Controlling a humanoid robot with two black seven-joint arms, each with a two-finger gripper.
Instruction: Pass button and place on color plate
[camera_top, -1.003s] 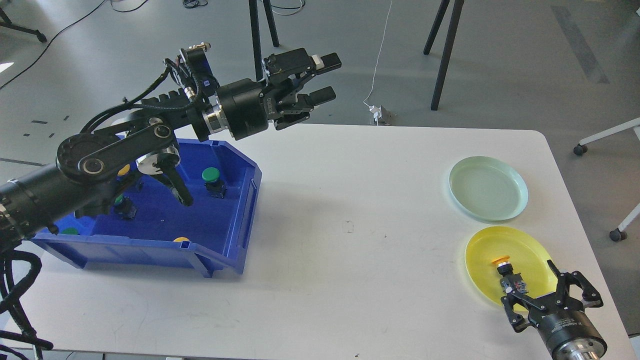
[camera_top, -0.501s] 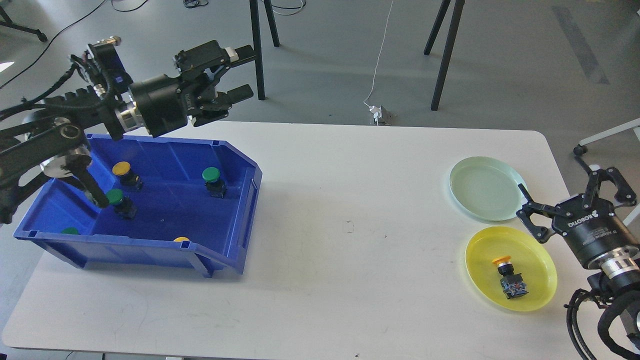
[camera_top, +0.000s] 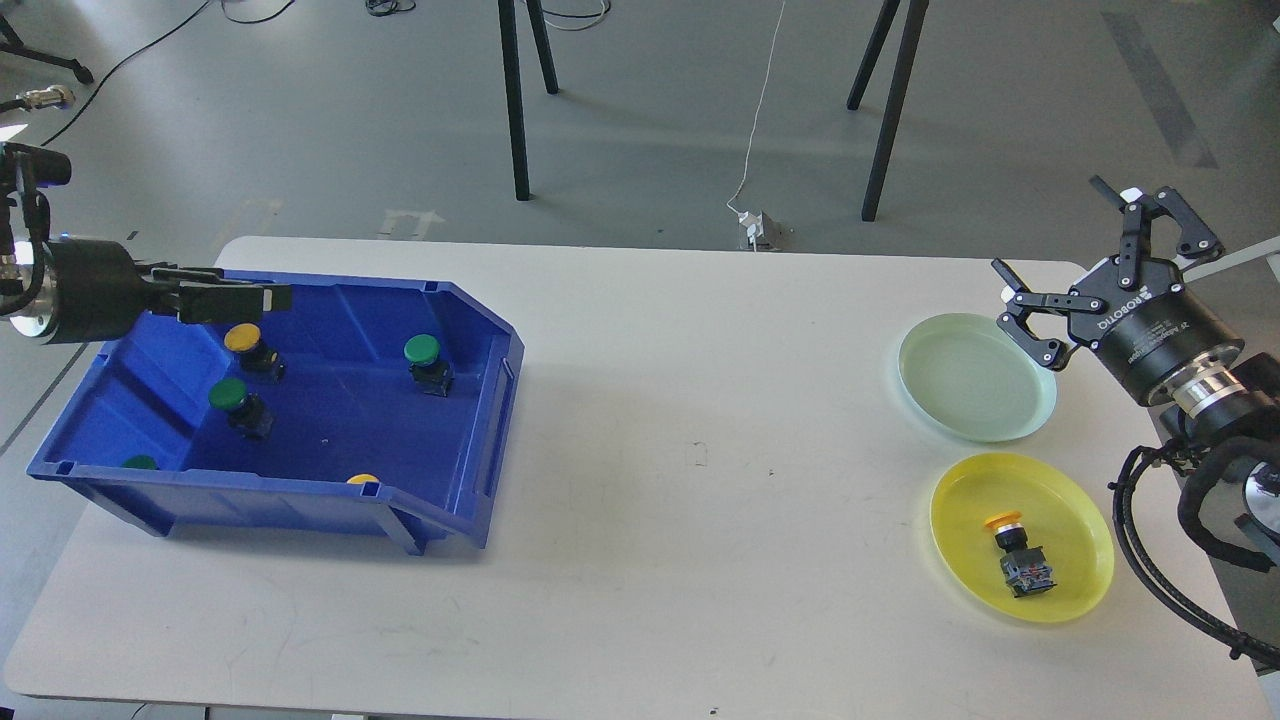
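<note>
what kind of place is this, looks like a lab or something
Most likely a robotics lab or test workspace. A plain white table stands on a grey floor, with black tripod-like legs and loose cables behind it. On the table sit a blue plastic bin of push buttons and two coloured plates.

One marking legible: "ROBOTIQ" in white lettering on the right claw (camera_top: 1098, 268) body (smaller print beneath it too fine to read).
</note>
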